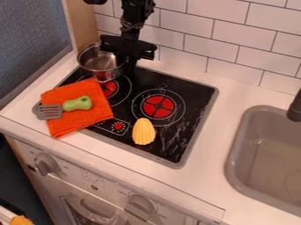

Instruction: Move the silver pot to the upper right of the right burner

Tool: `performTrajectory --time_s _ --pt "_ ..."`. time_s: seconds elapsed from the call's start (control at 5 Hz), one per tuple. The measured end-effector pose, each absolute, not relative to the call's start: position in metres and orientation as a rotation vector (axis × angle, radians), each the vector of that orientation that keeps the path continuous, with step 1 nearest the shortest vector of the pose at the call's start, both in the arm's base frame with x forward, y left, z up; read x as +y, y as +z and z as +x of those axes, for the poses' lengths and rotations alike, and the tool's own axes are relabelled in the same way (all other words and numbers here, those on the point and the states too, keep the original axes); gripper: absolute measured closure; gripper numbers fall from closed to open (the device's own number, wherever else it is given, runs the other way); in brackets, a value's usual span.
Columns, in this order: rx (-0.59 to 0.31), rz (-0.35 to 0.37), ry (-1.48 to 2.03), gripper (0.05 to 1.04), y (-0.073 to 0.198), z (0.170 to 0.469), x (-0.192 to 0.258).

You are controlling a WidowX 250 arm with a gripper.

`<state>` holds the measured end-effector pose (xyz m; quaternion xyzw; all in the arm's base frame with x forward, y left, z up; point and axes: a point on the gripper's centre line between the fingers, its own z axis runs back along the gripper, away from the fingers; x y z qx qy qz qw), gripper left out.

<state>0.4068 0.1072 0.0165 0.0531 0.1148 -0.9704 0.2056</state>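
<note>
Grasp stage, probably: my black gripper [129, 63] (closure: cannot tell) at round silver metal pot [99, 70]; next, carry upper-right of round red right burner [158, 107].

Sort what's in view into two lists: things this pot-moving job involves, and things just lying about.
For the job:
- pot
- right burner, the reference for placing it
- claw, at the pot's right side

Just lying about:
- orange cloth
- spatula, on the cloth
- ridged yellow thing, on the stove
</note>
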Motion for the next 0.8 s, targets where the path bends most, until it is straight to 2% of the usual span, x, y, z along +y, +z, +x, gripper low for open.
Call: performTrajectory --time_s 0.2,0.6,0.8 --pt "0.322 0.151 -2.706 1.005 0.017 0.408 0.106" --pt "0.355 0.159 -2.713 1.007 0.021 0.406 0.104" --pt "0.376 0.221 -2.713 1.007 0.039 0.407 0.095"
